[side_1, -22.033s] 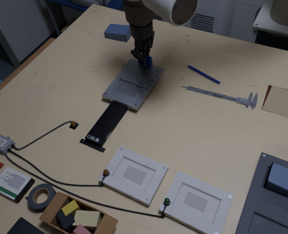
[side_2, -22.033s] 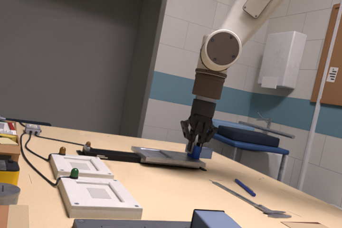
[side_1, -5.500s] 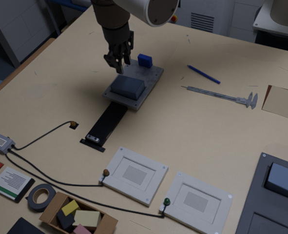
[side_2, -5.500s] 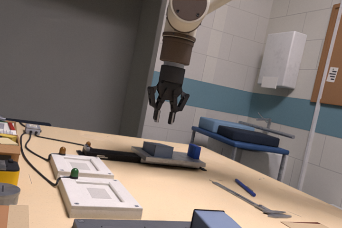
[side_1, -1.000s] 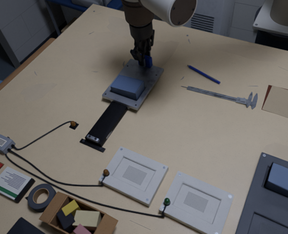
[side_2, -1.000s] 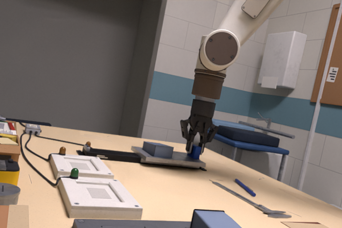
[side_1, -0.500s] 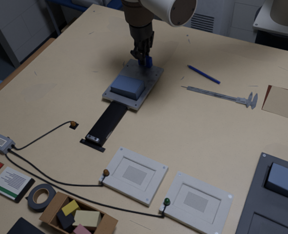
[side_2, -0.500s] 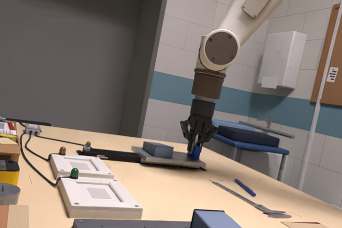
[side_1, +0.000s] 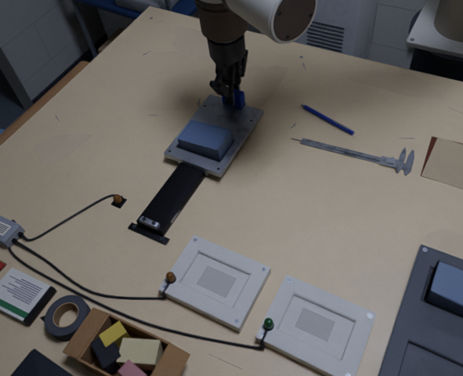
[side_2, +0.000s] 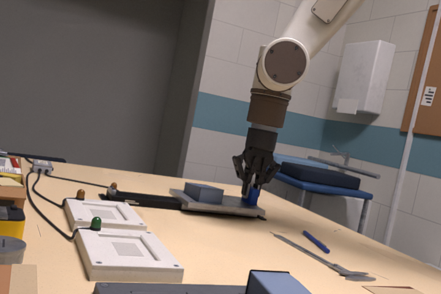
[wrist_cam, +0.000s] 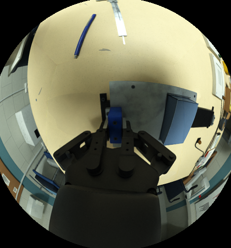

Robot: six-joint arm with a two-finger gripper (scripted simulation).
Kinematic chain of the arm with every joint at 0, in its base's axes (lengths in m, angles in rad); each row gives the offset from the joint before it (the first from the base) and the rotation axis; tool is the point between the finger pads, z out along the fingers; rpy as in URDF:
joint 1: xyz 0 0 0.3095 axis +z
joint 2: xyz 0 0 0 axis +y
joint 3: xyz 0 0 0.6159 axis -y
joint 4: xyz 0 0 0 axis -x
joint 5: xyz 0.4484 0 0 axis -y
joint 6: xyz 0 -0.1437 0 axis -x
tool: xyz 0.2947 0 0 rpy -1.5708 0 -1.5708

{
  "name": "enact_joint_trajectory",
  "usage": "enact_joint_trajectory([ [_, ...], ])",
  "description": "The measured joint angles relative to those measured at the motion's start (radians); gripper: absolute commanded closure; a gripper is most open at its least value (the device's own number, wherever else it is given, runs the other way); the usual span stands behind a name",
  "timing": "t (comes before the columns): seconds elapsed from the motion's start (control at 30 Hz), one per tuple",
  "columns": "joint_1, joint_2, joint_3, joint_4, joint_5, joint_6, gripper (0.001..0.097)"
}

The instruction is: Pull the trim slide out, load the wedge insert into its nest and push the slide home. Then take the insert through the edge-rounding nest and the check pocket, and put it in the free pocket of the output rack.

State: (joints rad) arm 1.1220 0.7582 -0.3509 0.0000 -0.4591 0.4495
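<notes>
The blue slide handle (side_1: pixel 235 99) (side_2: pixel 251 196) (wrist_cam: pixel 115 126) stands at the far end of the grey trim plate (side_1: pixel 215 133) (side_2: pixel 217 205), with the blue-grey wedge insert (side_1: pixel 205 139) (wrist_cam: pixel 180 118) on the plate's near half. The handle is gripped by my gripper (side_1: pixel 228 94) (side_2: pixel 250 189) (wrist_cam: pixel 114 134), which is closed on it from above. A black rail (side_1: pixel 170 200) runs from the plate toward the table front. Two white nests (side_1: pixel 217 281) (side_1: pixel 316 326) lie nearer the front. The dark output rack (side_1: pixel 442 315) holds one blue-grey block (side_1: pixel 456 291). I see the wedge insert on the plate.
A cardboard box (side_1: pixel 126 350) of coloured blocks sits at the front left beside a tape roll (side_1: pixel 66 315). A blue pen (side_1: pixel 328 119) and a caliper (side_1: pixel 357 154) lie right of the plate. Cables (side_1: pixel 85 289) run from a junction box (side_1: pixel 1 230) to the lamps.
</notes>
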Motion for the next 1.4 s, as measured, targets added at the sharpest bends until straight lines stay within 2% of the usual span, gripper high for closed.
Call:
enact_joint_trajectory([
  [1.4, 0.02, 0.021, 0.064, 0.0, -0.047, -0.021, 0.0901],
])
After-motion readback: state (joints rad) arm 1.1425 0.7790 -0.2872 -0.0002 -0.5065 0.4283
